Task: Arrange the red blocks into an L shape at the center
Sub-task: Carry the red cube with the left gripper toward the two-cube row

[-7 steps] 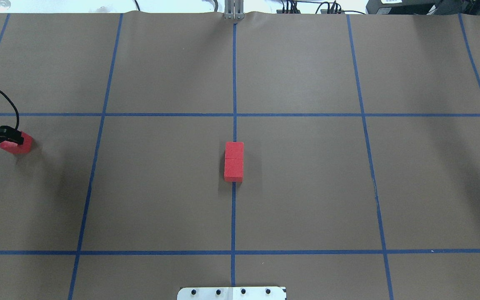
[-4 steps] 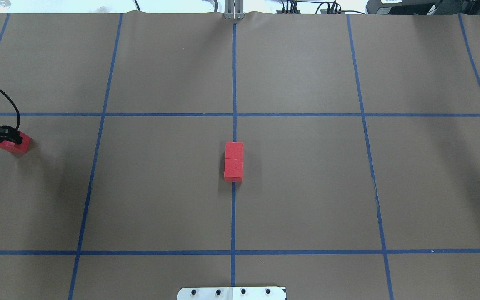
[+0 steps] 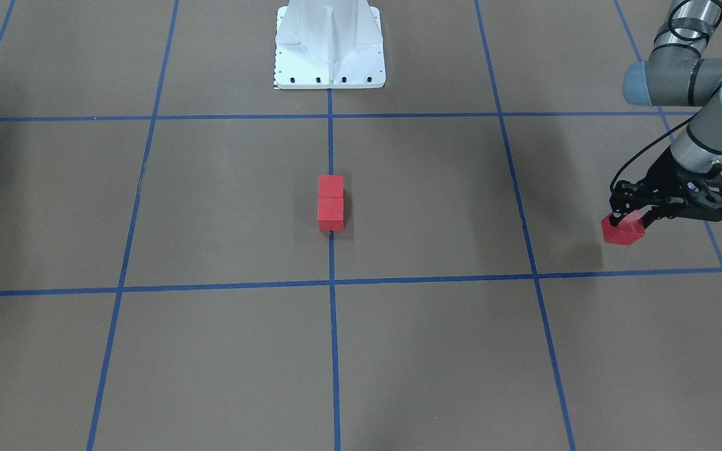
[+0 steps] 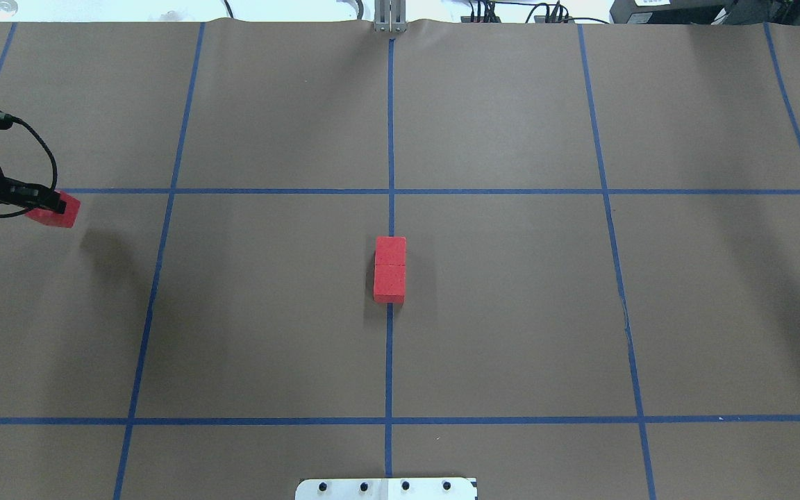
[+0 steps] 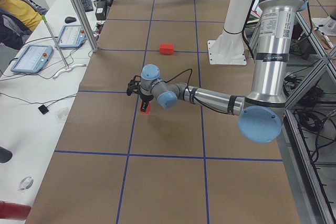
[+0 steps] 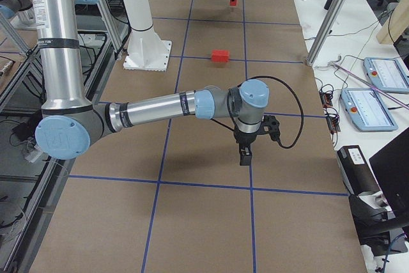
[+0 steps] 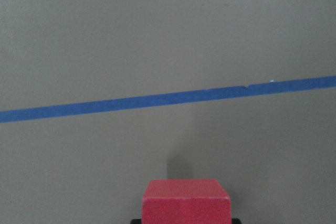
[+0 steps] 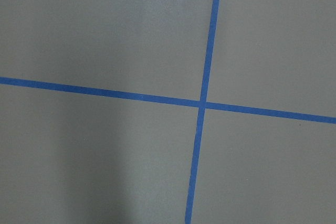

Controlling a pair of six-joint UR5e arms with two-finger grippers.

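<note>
My left gripper point(image 4: 55, 205) has its fingers clamped on the third red block point(image 4: 61, 210), at the far left of the overhead frame, just under the horizontal tape line point(image 4: 497, 192). Its shadow lies apart from it, so I judge it is lifted off the table point(image 4: 268, 333). The other two red blocks point(image 4: 389, 269) sit touching end to end at the center point(image 4: 435, 271), astride the vertical tape, with their long axis running up-and-down in that frame. So the carry goes rightward across one full grid square, and the held block has to land against the side of an end block, not on the axis (that would only make a straight row). My right gripper point(image 6: 245, 156) shows only in the right side view, hanging near a tape crossing. I cannot tell whether its fingers are open.
</note>
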